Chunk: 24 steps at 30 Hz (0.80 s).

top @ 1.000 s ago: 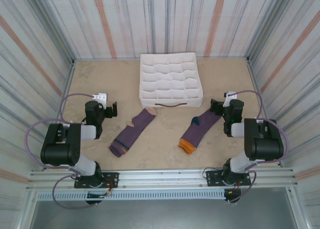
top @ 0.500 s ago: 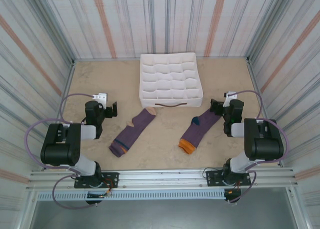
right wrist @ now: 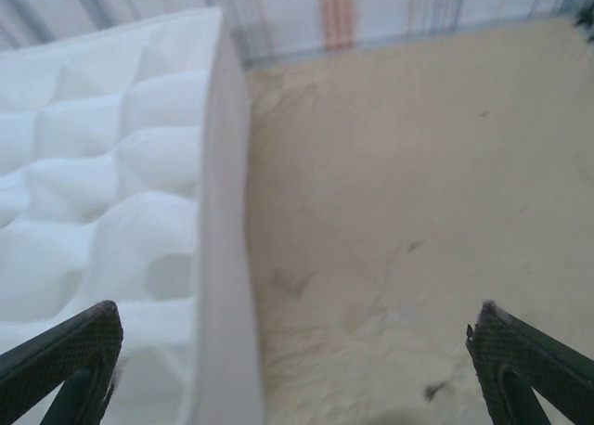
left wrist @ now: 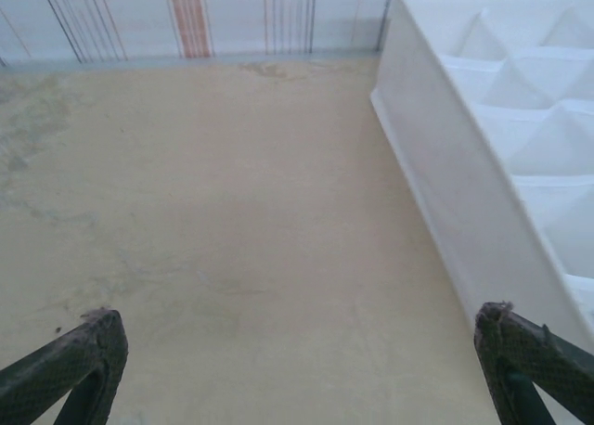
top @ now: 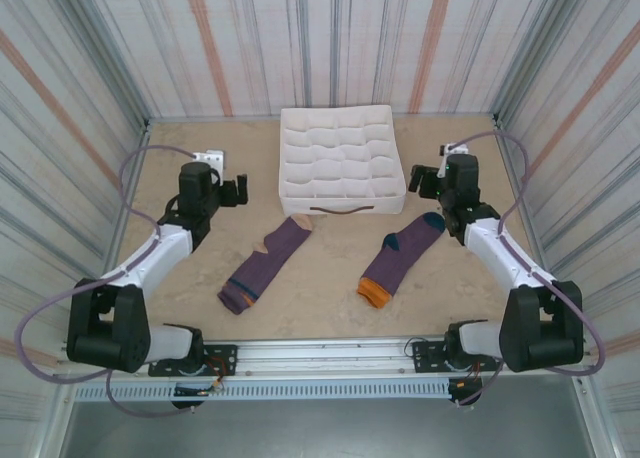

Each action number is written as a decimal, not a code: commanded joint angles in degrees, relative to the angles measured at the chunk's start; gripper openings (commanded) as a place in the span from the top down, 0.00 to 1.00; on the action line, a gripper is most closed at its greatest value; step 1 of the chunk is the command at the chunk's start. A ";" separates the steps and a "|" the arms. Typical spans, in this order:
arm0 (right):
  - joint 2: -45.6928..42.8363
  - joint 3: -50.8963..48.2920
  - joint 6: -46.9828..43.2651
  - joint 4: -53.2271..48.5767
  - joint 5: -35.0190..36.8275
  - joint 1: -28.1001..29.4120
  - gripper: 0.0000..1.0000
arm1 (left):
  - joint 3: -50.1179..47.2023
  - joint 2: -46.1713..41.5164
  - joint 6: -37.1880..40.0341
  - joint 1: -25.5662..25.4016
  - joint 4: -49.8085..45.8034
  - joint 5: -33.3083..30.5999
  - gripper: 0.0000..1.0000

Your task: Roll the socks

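The beige counter (top: 330, 303) is spread beneath the left gripper (top: 238, 190) and the right gripper (top: 418, 181). The white grid box (top: 340, 163) is set between them. The left sock (top: 265, 265) is laid flat and unrolled, behind and inward of the left gripper. The right sock (top: 400, 258) is laid likewise by the right gripper. Both grippers are released, with nothing grasped.

I'm looking into a lab-style robot test cell: striped walls (top: 330, 48) box in a beige surface (top: 325, 278), and an aluminium rail (top: 320, 350) along the bottom of the frame carries the left arm (top: 150, 263) and right arm (top: 505, 253).
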 commanded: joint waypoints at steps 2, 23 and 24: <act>-1.54 4.91 7.43 -24.38 7.02 11.68 0.01 | 7.01 -0.72 -9.85 -1.12 -24.44 5.97 0.01; -9.70 -5.62 29.73 -38.31 -1.06 26.53 0.12 | 7.72 1.57 -32.15 -24.55 -32.19 24.98 0.08; -9.70 -6.51 29.79 -37.38 -2.04 25.88 0.12 | 7.49 2.13 -32.41 -25.25 -31.54 25.04 0.08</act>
